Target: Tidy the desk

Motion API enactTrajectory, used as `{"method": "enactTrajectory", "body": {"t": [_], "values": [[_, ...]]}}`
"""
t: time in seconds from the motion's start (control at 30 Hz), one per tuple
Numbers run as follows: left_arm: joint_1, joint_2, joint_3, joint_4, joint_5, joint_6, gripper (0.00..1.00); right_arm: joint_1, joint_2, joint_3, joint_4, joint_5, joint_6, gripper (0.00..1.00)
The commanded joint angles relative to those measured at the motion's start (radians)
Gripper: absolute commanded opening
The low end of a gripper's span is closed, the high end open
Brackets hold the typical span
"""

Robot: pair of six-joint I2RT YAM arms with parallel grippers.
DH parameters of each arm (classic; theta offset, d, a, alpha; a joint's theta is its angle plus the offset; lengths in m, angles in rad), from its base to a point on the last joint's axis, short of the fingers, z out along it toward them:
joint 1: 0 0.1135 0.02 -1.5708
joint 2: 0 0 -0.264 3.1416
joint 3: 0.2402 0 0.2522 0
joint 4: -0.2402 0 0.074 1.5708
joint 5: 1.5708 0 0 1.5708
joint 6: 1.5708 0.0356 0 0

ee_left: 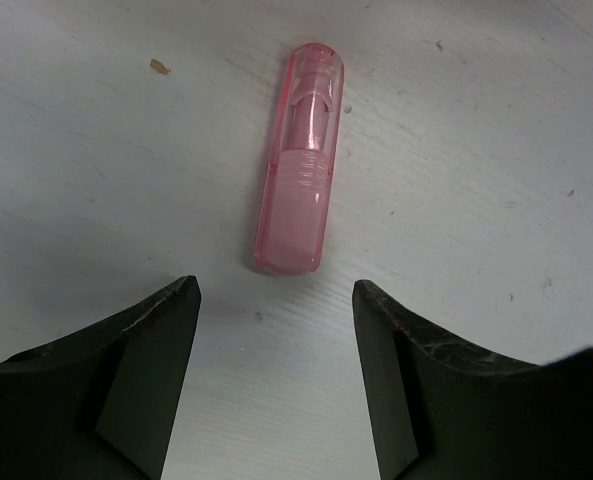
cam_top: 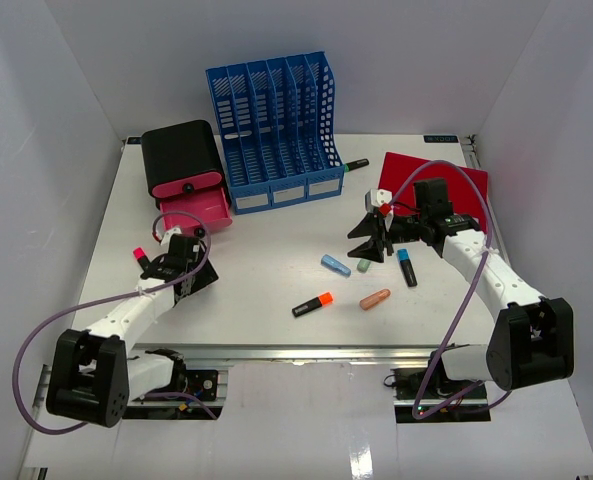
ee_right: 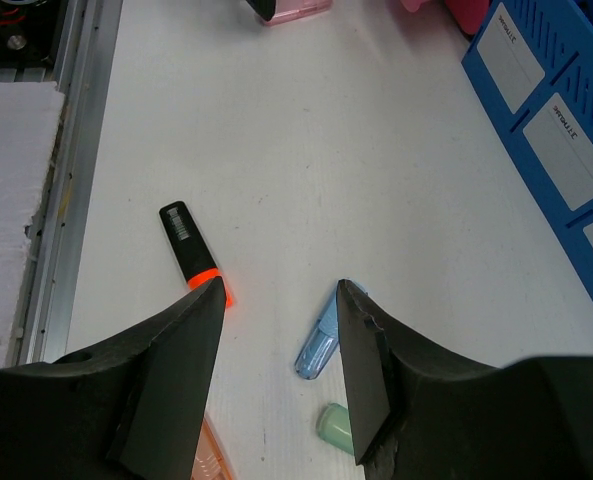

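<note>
The desk (cam_top: 266, 240) is a white tabletop with a silver rail (cam_top: 306, 352) along its front. A pink translucent highlighter (ee_left: 299, 160) lies flat on it, just beyond my left gripper (ee_left: 274, 288), which is open and empty. From above, that gripper (cam_top: 156, 266) sits at the left, next to the pink highlighter (cam_top: 137, 254). My right gripper (ee_right: 280, 287) hangs open and empty over the middle right. Below it lie a blue highlighter (ee_right: 321, 340), a green highlighter (ee_right: 334, 428) and an orange-and-black highlighter (ee_right: 189, 245).
A blue file rack (cam_top: 274, 130) stands at the back, with a black box and its open pink drawer (cam_top: 188, 180) to its left. A red notebook (cam_top: 446, 180), a green-tipped marker (cam_top: 354, 165), a blue-and-black highlighter (cam_top: 407, 267) and a peach highlighter (cam_top: 375, 299) also lie about.
</note>
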Motion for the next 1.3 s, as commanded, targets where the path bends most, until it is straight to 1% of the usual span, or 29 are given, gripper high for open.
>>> {"method": "enactTrajectory", "body": {"t": [0.0, 0.17, 0.33, 0.63, 0.73, 0.83, 1.07, 1.17, 1.23, 1.27], "values": [[-0.002, 0.044, 0.023, 0.122, -0.045, 0.019, 0.73, 0.002, -0.005, 0.042, -0.010, -0.023, -0.013, 0.55], [-0.002, 0.088, 0.043, 0.154, -0.059, 0.020, 0.73, 0.002, 0.002, 0.042, -0.012, -0.029, -0.013, 0.55], [-0.002, 0.185, 0.072, 0.166, -0.072, 0.065, 0.70, 0.002, 0.001, 0.042, -0.012, -0.029, -0.014, 0.55], [-0.001, 0.249, 0.099, 0.166, -0.075, 0.089, 0.58, 0.002, -0.001, 0.041, -0.013, -0.031, -0.018, 0.55], [-0.001, 0.246, 0.100, 0.154, -0.068, 0.085, 0.52, 0.002, -0.002, 0.042, -0.015, -0.034, -0.022, 0.55], [-0.001, 0.213, 0.093, 0.138, -0.059, 0.079, 0.46, 0.002, -0.002, 0.042, -0.017, -0.036, -0.024, 0.55], [-0.001, 0.076, 0.057, 0.095, -0.008, 0.028, 0.22, 0.002, -0.008, 0.043, -0.022, -0.037, -0.027, 0.55], [-0.002, -0.003, 0.046, 0.058, 0.064, -0.014, 0.13, 0.002, -0.012, 0.043, -0.022, -0.039, -0.027, 0.55], [-0.002, -0.069, 0.041, 0.037, 0.130, -0.041, 0.11, 0.001, -0.014, 0.043, -0.023, -0.040, -0.028, 0.55], [-0.002, -0.128, 0.041, 0.022, 0.172, -0.068, 0.10, 0.001, -0.016, 0.042, -0.023, -0.039, -0.028, 0.55]]}}
